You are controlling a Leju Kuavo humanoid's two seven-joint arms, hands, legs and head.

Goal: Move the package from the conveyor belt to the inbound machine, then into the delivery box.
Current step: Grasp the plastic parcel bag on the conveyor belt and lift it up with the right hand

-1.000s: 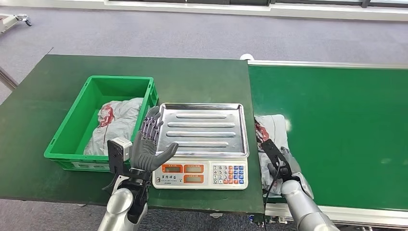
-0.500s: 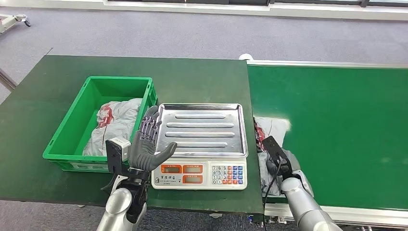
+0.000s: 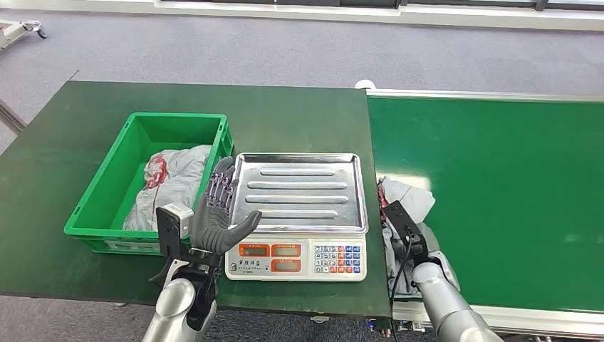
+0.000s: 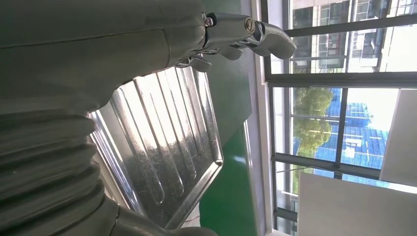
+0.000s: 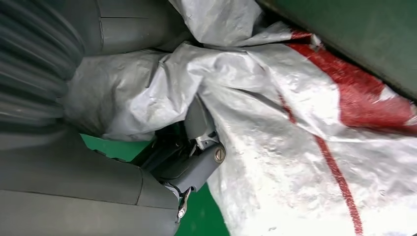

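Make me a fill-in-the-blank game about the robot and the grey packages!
1. The right hand holds a grey package lying on the green ______.
2. Another grey package lies inside the green ______.
3. The scale's metal tray has ______ on it.
4. The open left hand is beside the ______.

Missing words: conveyor belt; crate; nothing; scale

The head view is bright and evenly lit, sharp across the bench (image 3: 299, 117) with soft, faint shadows. A pale glare streak lies on the conveyor belt (image 3: 498, 178), and the steel tray (image 3: 299, 191) shows mild sheen. In the left wrist view, daylight from the windows (image 4: 344, 123) leaves the hand (image 4: 88, 64) dark and blurred, the tray streaked with reflections. The right wrist view is close, slightly soft, with glossy highlights on the package (image 5: 295, 147).
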